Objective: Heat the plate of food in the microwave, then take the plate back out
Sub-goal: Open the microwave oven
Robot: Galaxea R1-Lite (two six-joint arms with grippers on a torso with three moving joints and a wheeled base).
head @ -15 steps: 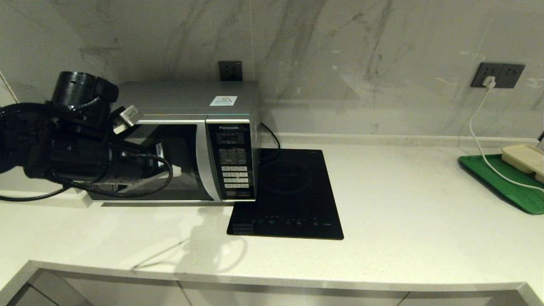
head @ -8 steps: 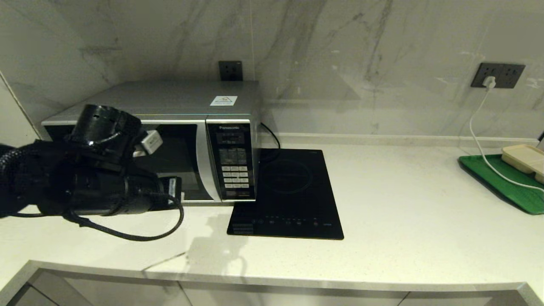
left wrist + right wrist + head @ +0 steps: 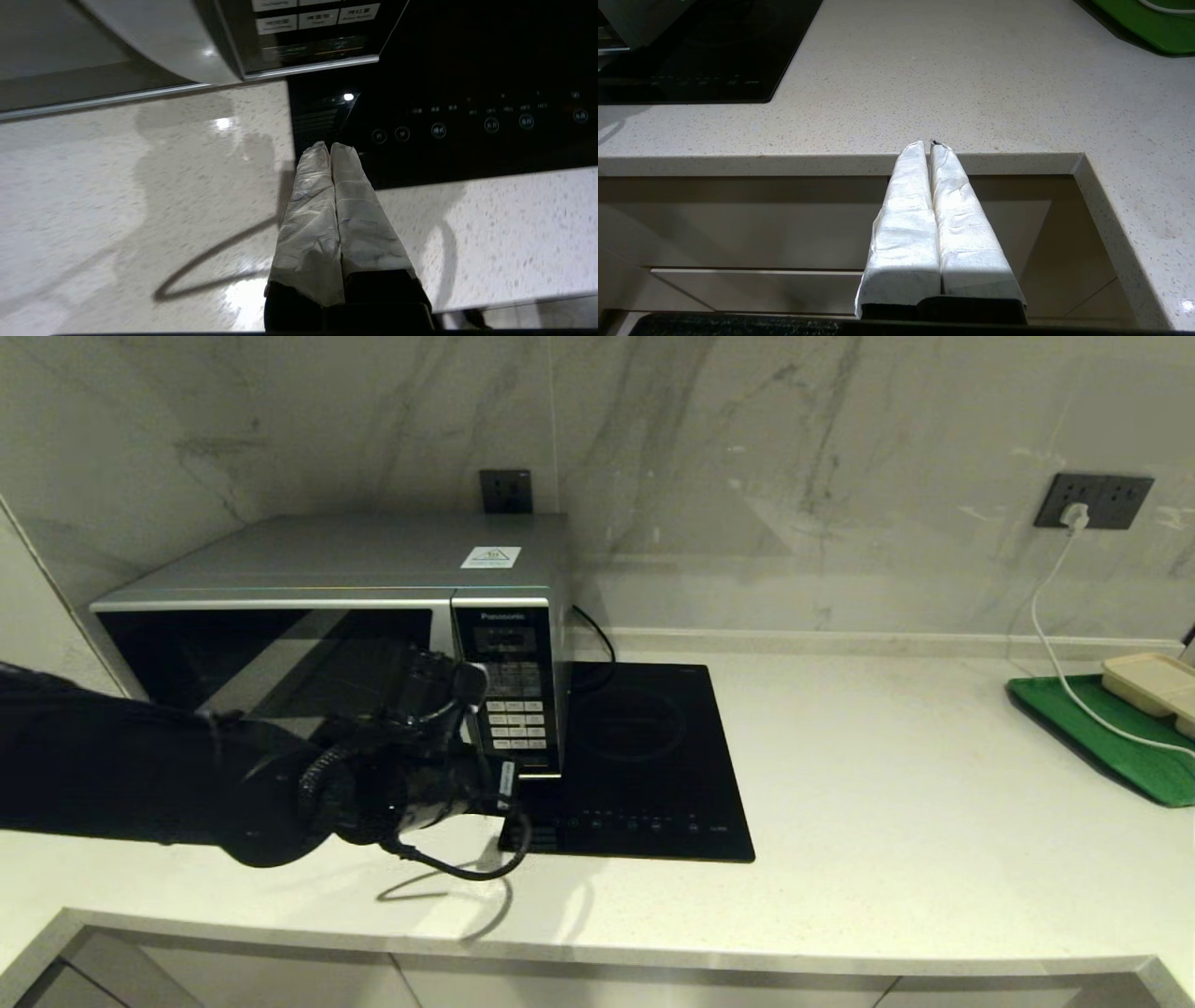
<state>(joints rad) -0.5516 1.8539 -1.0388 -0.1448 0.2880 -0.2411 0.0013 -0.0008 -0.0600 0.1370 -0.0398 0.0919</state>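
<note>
the pale speckled stone desk [image 3: 887, 784] carries the boxy silver microwave with its dark glass door [image 3: 373, 644] shut, at the back left against the marble wall, and the flat black induction cooktop [image 3: 644, 765] lies just beside it on its right. the left pincer [image 3: 331, 148], its white-wrapped fingers pressed together with nothing between them, hovers over the cooktop's near left corner, below the microwave's button panel [image 3: 511, 695]. the right pincer [image 3: 927, 144], likewise closed and empty, hangs at the desk's front edge; no plate of food shows in any view.

— Was any text readable there?
— Yes. The word "Panasonic" stood on the microwave [image 3: 373, 644], at the top of its button panel [image 3: 510, 695].
— And the white sticker [image 3: 491, 557] on its top?
— It carried a triangle sign, but its words were too small to read, like the button labels.
</note>
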